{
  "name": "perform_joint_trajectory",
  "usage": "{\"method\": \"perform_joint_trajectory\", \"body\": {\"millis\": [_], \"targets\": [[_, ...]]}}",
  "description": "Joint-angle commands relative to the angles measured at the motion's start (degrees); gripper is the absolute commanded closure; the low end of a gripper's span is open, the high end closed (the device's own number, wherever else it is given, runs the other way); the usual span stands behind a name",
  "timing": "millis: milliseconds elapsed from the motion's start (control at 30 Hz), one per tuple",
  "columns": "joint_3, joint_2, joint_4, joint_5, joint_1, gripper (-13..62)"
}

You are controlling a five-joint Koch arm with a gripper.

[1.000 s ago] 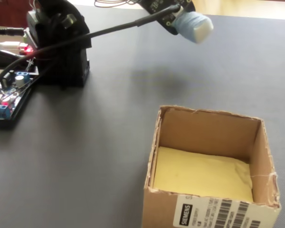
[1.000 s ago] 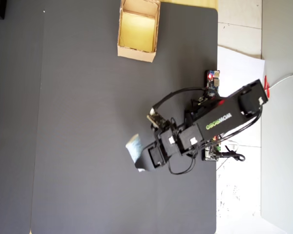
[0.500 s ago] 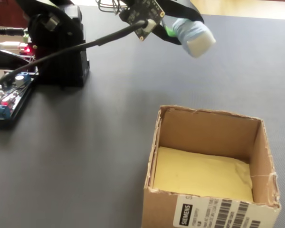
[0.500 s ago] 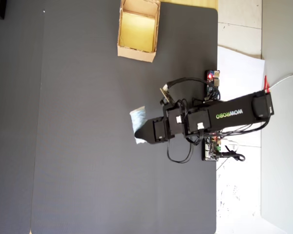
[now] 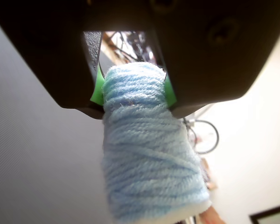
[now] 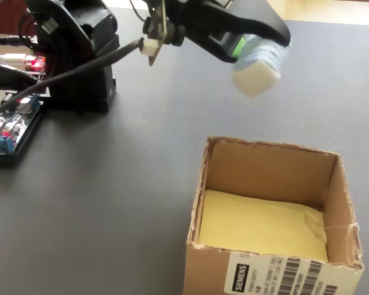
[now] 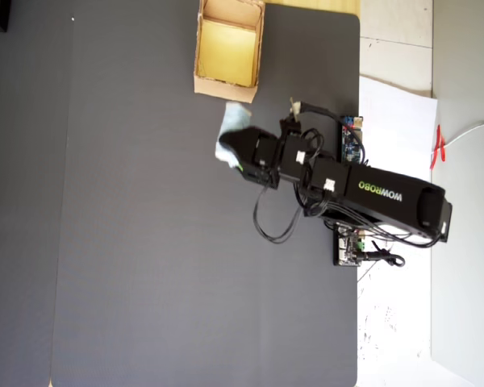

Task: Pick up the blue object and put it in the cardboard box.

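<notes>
The blue object (image 5: 149, 158) is a pale blue yarn-wound cylinder with a whitish end. My gripper (image 5: 133, 91) is shut on it, green pads pressing both its sides. In the fixed view the blue object (image 6: 259, 64) hangs in the air in my gripper (image 6: 249, 50), above and behind the far wall of the cardboard box (image 6: 341, 203). The box is tan, open at the top, with a yellowish floor. From overhead, the blue object (image 7: 228, 135) sits just below the cardboard box (image 7: 200, 48), at the tip of my gripper (image 7: 235, 149).
The arm's black base (image 6: 80, 49) and a circuit board (image 6: 9, 126) stand at the left of the fixed view. A dark grey mat (image 7: 129, 242) covers the table. A white surface (image 7: 395, 129) lies past the mat's right edge in the overhead view.
</notes>
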Motion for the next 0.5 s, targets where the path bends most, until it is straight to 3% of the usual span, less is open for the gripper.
{"method": "perform_joint_trajectory", "body": {"millis": [0,333,467], "targets": [[-7.5,-2.3,-6.2,-1.0,3.3,44.3],[-18.3,-14.3,-7.3,-2.5,9.5,44.3],[-28.7,-25.4,-7.2,-4.1,15.2,44.3]]}}
